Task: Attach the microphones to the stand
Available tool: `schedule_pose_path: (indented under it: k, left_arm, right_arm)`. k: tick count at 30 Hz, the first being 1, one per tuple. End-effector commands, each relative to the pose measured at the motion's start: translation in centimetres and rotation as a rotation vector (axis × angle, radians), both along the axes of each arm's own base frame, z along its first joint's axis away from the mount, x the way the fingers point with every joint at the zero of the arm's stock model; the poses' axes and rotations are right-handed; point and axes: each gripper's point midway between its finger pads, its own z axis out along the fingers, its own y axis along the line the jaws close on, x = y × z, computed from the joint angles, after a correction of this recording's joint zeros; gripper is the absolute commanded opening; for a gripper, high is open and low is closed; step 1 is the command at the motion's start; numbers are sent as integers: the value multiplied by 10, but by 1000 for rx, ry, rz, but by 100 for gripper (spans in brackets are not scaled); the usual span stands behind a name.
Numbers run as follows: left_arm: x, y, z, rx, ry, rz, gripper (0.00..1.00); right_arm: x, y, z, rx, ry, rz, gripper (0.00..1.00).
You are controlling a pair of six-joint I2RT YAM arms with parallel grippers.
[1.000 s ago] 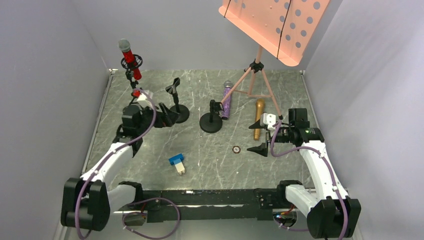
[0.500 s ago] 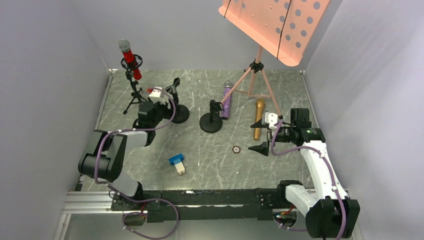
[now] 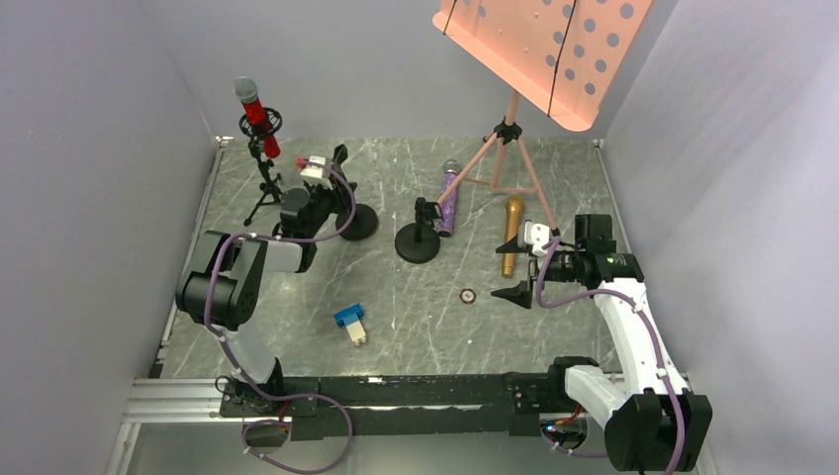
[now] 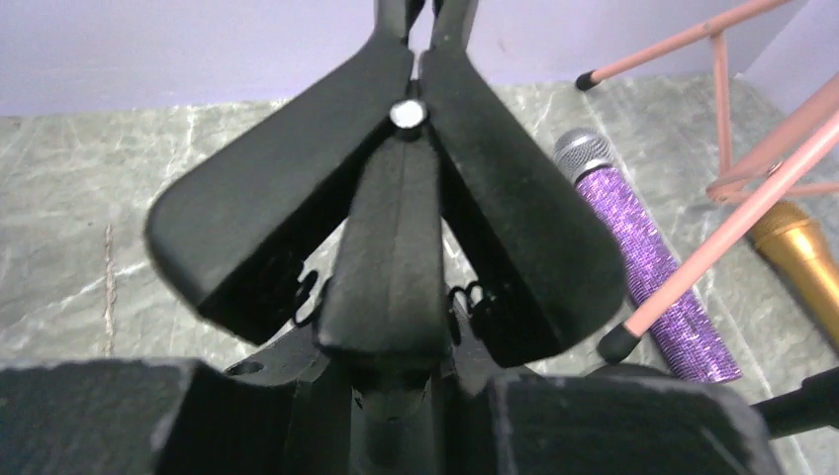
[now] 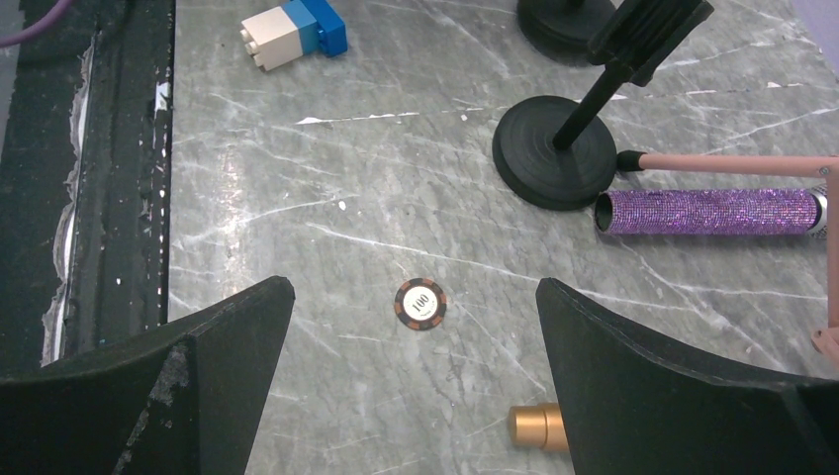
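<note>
The left tool [image 3: 332, 190] has swung away from the foot of the tripod stand [image 3: 263, 194] toward 12 o'clock and is now at the clip stand [image 3: 356, 223]; the right arm and all three microphones lie as they did a second ago.

At 10 o'clock on the bench [image 3: 297, 307] the red microphone [image 3: 257, 117] already sits in the tripod stand, head up. In the left wrist view the empty clip's wings fill the frame, and the left tool's fingers stand either side of its stem; whether they press on it I cannot tell.

The purple microphone [image 3: 447, 200] lies flat at 3 o'clock of that tool, its long axis near 12 to 6 with the head at 12 and its tail just beside the second round-foot stand [image 3: 417, 243]. The gold microphone [image 3: 512, 236] lies parallel, further toward 3 o'clock, also head at 12.

The right tool [image 5: 414, 287] is nearer both; its fingers are spread wide and hold nothing; it hangs over a poker chip [image 5: 419, 304], and the gold tail shows at 5 o'clock in its own view. The next pick likely falls to it, closing across that 12-to-6 axis.
</note>
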Motion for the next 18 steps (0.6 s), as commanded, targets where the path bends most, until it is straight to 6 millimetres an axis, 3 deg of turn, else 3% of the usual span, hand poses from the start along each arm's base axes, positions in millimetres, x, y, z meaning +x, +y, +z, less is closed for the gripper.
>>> schedule_pose_path:
  k: [1, 2, 5, 9, 14, 18]
  left_arm:
    - [5, -14, 22, -6, -92, -72, 6]
    - [3, -14, 22, -4, -100, -78, 0]
    - [-9, -15, 29, 17, -151, -104, 0]
    - [-35, -23, 63, 86, -258, -204, 0]
    - [-84, -48, 90, 121, -249, -427, 0]
    - [-130, -58, 83, 163, -209, -513, 0]
  right_arm:
    - [5, 2, 15, 12, -73, 21, 99]
    - [5, 1, 15, 12, -70, 20, 99]
    - [5, 2, 15, 12, -73, 21, 99]
    - [5, 2, 14, 13, -68, 22, 99]
    - [5, 1, 14, 12, -68, 21, 99]
    - [5, 1, 14, 12, -67, 19, 99]
